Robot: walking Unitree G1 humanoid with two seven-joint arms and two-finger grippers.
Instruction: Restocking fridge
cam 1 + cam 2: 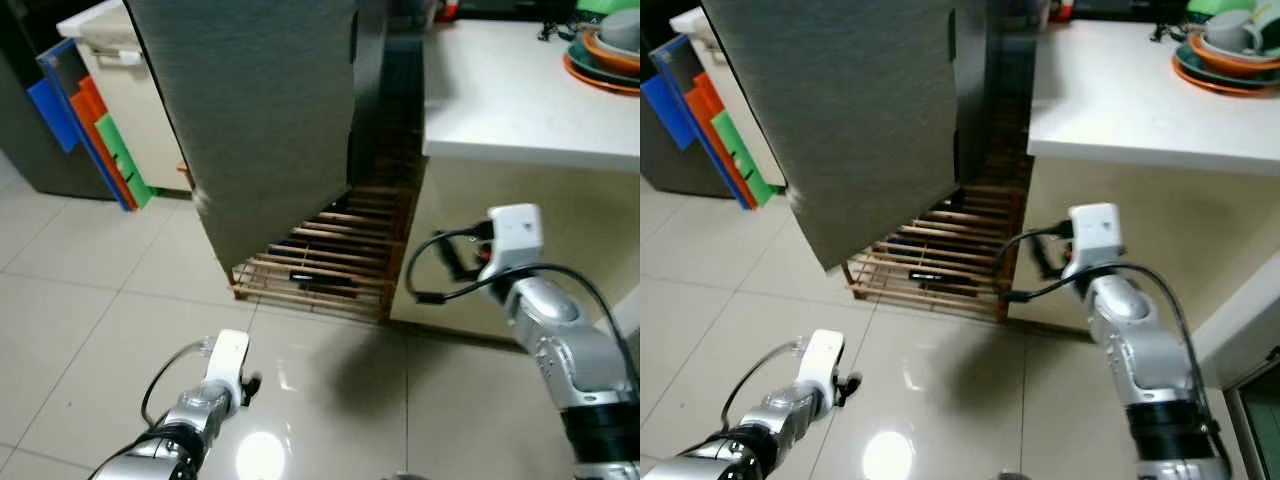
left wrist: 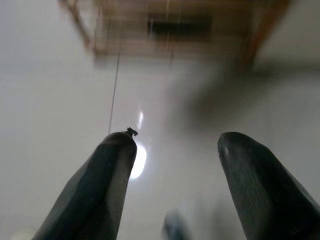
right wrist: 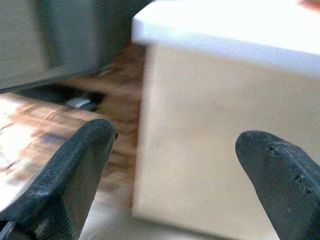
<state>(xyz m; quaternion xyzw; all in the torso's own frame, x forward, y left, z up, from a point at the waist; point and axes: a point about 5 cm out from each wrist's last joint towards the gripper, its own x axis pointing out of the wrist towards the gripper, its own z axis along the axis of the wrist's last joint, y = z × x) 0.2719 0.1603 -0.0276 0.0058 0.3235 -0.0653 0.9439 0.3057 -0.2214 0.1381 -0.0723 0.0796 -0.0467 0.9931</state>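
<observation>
The grey fridge (image 1: 260, 100) stands ahead at the upper middle, its door open, resting on a wooden slatted pallet (image 1: 330, 262). My right arm (image 1: 545, 320) is raised in front of the cream side of the white counter (image 1: 520, 90), to the right of the fridge. In the right wrist view my right gripper (image 3: 177, 137) is open and holds nothing, facing the counter's side and the pallet. My left arm (image 1: 215, 390) hangs low over the tiled floor. Its gripper (image 2: 175, 145) is open and holds nothing, pointing at the floor before the pallet.
Stacked bowls and plates (image 1: 605, 50) sit at the counter's far right. Blue, orange and green boards (image 1: 95, 135) lean against a cabinet at the left. Glossy floor tiles (image 1: 100, 310) stretch between me and the fridge.
</observation>
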